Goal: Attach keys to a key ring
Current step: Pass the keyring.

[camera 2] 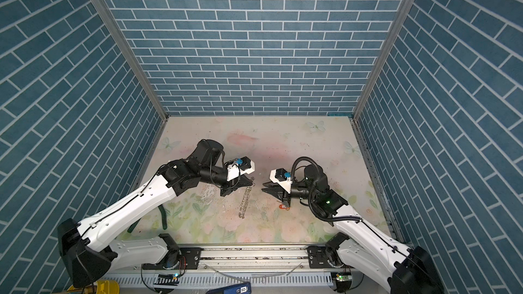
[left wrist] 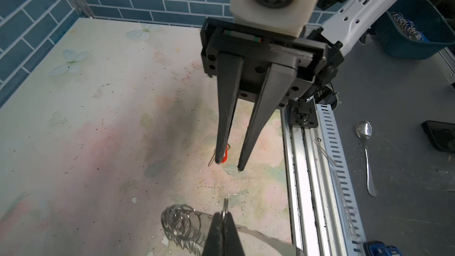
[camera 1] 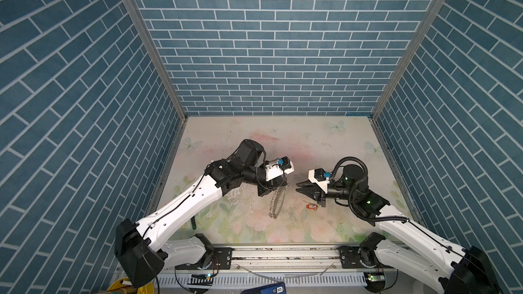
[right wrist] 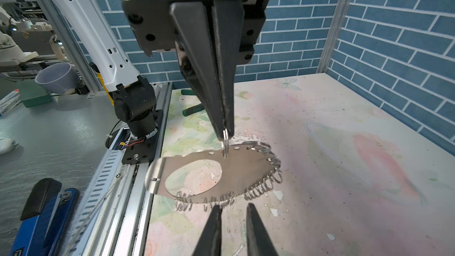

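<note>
The key ring (right wrist: pixel 236 168) is a flat metal hoop fringed along its rim with small silver split rings. It hangs tilted above the table from my left gripper (right wrist: pixel 225 131), which is shut on one small ring at its rim. In both top views it dangles below the left gripper (camera 1: pixel 285 186), key ring (camera 1: pixel 276 205) (camera 2: pixel 245 202). My right gripper (right wrist: pixel 234 208) faces it at close range, slightly open with nothing between its fingers. The orange-red key tag (camera 1: pixel 311 207) lies on the table beneath the right gripper (camera 1: pixel 297 187), partly behind one finger in the left wrist view, key tag (left wrist: pixel 223 156).
Green-handled pliers (right wrist: pixel 194 109) lie on the table's front left, near the left arm. A metal rail (camera 1: pixel 283 253) runs along the front edge. Off the table sit a blue bin of rings (left wrist: pixel 416 28), a spoon (left wrist: pixel 366 148) and a blue stapler (right wrist: pixel 44 217).
</note>
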Robot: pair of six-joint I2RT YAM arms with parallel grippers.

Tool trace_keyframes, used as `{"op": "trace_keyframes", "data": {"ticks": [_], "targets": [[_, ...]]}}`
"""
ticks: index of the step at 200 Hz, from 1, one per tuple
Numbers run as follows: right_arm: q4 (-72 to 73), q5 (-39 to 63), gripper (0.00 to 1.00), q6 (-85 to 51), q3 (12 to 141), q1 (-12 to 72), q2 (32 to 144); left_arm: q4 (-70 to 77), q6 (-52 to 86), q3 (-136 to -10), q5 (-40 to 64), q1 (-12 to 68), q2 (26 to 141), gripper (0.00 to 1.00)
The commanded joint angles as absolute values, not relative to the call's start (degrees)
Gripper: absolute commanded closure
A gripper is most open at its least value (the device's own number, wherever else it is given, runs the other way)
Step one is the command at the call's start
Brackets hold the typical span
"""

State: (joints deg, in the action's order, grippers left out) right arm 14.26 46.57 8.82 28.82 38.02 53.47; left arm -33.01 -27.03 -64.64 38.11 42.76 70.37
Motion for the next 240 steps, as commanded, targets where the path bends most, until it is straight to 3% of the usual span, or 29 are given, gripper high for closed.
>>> {"op": "trace_keyframes", "data": {"ticks": [1,143,196,240], "targets": [[18.7,50.1,0.81,7.6,30.5,39.3,55.0,-33.8,-29.3,-64.4,40.4,43.4,69.8,1.00],[20.7,47.6,0.82,6.2,31.5,42.1,57.7,-35.4,-30.4,-64.6,41.4,45.0,72.5,1.00],[20.3,49.5,0.95,5.5,32.3,42.1,58.9,-35.2,-30.4,-64.4,41.3,45.2,73.1,1.00],[21.5,49.1,1.00,4.4,32.0,42.1,58.7,-33.0,-29.3,-63.3,41.2,45.2,72.6,0.97]]}}
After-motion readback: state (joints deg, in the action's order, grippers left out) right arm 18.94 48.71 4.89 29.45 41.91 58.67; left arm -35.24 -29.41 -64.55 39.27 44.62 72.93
